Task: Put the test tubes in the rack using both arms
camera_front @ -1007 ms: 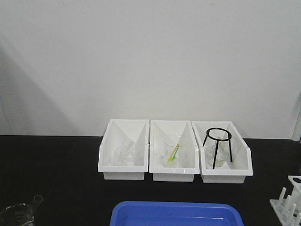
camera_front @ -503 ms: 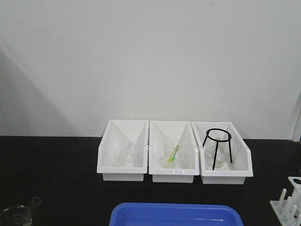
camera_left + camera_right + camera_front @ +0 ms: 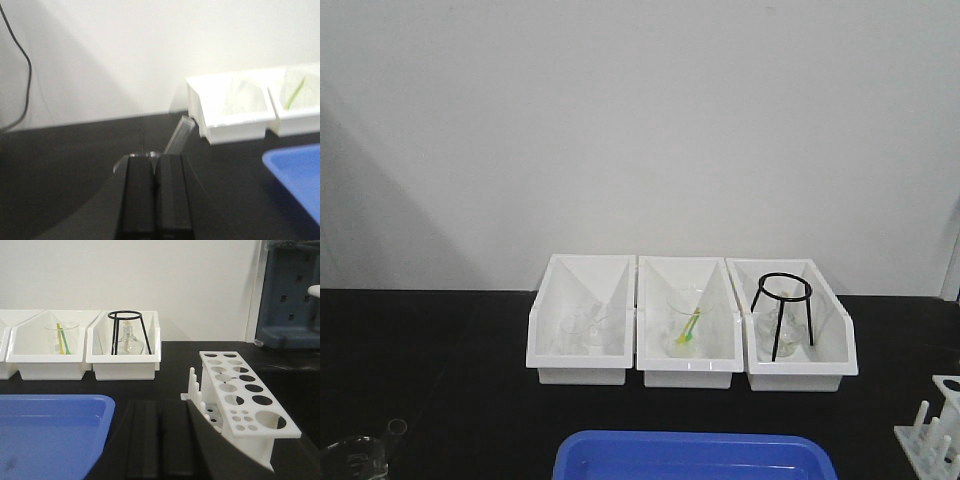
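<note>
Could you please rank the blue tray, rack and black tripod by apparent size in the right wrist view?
Blue tray, largest, though cropped and near.
Rack, also near.
Black tripod, smallest, but farther back, so true size is unsure.

— Where does the front view look from?
— From a little above the black table [image 3: 440,350], straight at the white wall [image 3: 640,120]. The three white bins [image 3: 686,374] sit mid-distance and the blue tray [image 3: 695,445] is cut by the lower edge.
— And the wrist views?
— Both are low. The left looks over the left gripper [image 3: 155,159] toward the wall, with the bins at its right. The right looks over the right gripper [image 3: 159,407], with the rack [image 3: 245,390] close on its right. All three views share the bins and the tray.
</note>
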Robot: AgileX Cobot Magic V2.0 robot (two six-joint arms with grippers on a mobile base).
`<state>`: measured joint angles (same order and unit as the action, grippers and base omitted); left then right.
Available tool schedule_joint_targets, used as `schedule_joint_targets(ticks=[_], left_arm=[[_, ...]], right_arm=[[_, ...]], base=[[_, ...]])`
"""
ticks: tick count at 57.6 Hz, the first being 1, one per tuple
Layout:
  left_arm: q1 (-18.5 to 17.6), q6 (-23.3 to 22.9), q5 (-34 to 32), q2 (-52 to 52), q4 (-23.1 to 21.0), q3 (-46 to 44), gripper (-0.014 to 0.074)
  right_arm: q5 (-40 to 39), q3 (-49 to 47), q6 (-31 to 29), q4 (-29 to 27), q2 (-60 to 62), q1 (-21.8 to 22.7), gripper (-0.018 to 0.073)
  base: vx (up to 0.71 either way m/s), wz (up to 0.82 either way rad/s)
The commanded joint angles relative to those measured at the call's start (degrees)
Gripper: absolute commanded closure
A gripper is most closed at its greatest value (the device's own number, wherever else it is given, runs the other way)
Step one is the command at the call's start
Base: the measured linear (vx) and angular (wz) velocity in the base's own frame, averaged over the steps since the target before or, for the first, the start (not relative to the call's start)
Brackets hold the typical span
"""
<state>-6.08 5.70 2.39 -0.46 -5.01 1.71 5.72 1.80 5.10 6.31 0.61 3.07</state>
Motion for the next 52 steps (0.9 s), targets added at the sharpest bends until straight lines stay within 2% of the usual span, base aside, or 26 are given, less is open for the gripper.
schedule_joint_targets(ticks=[1, 14, 26, 30, 34, 38, 44, 52], left_arm=[[0.2, -0.3, -7.7, -0.6, -0.1, 1.6, 0.0617], [0.2, -0.3, -8.0, -0.6, -0.1, 1.5, 0.0617], [0.2, -0.5, -16.4, -0.6, -0.2, 1.0, 0.0617], [0.2, -2.1, -18.4, -0.6, -1.1, 0.8, 0.0617], [0.2, -4.7, -17.6, -0.6, -1.3, -0.7, 0.0617], [0.2, -5.3, -16.2, -0.6, -1.2, -3.7, 0.0617], [0.2, -3.6, -14.5, 1.9, -1.0, -10.8, 0.0617], [0.2, -1.1, -9.7, 12.3, -1.0, -25.8, 0.0617]], right_arm=[[-5.2, 0.6, -0.4, 0.8, 0.4, -0.2, 0.0567], [-7.1, 0.5, -0.5, 0.8, 0.4, -0.2, 0.0567], [-18.7, 0.4, -0.3, 0.8, 0.4, -0.2, 0.0567], [-22.7, -0.2, -0.3, 0.8, 0.4, -0.2, 0.0567], [-23.0, -2.2, -0.3, 0.8, 0.4, -0.2, 0.0567], [-21.4, -5.5, -0.3, 0.8, 0.3, -0.2, 0.0567], [-18.1, -13.8, -0.4, 0.8, -1.8, -0.2, 0.0567], [-16.4, -28.0, -0.5, 0.9, -10.5, -0.2, 0.0567]], base=[[0.00, 0.00], [0.00, 0.00], [0.00, 0.00], [0.00, 0.00], [0.00, 0.00], [0.00, 0.00], [0.00, 0.00], [0.00, 0.00]])
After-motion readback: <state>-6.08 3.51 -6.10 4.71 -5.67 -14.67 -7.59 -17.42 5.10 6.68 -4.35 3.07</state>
